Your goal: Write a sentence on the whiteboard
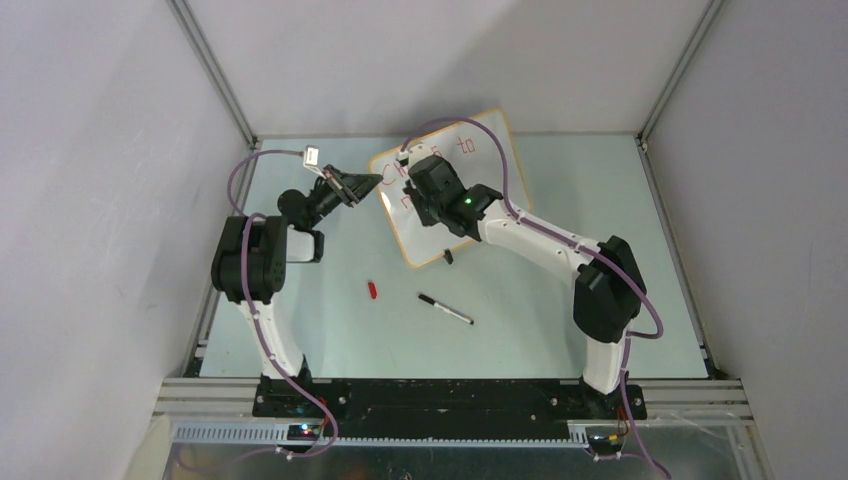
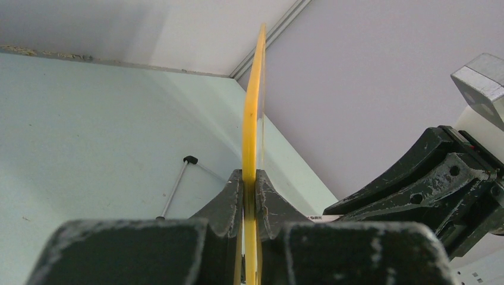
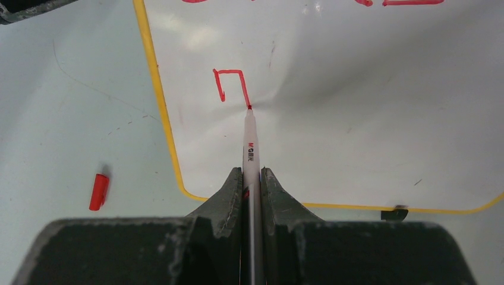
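The whiteboard lies tilted at the back middle of the table. Red letters of the sentence run along its top row, partly hidden by the right arm. My left gripper is shut on the board's left rim, seen as a yellow edge between the fingers. My right gripper is shut on a white red-ink marker. Its tip touches the whiteboard at the end of a red "n"-like stroke in the second row.
A red marker cap and a black-capped marker lie on the table in front of the board. A black clip foot sits at the board's near edge. Walls enclose the table on three sides.
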You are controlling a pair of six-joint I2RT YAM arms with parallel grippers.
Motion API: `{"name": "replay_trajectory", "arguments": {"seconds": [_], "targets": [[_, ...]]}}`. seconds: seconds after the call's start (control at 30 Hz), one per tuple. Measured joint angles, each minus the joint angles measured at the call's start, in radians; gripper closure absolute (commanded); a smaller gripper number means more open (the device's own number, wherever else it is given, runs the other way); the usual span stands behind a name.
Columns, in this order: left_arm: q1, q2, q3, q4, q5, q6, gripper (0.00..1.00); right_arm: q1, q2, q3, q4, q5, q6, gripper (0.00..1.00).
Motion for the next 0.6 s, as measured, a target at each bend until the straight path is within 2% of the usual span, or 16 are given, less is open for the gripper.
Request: {"name": "replay_trajectory", "arguments": {"seconds": [0.6], "targets": [[0.0, 0.0, 0.0, 0.004, 0.002, 0.0, 1.0, -0.02, -0.026, 0.02, -0.006, -0.001, -0.002, 1.0]]}}
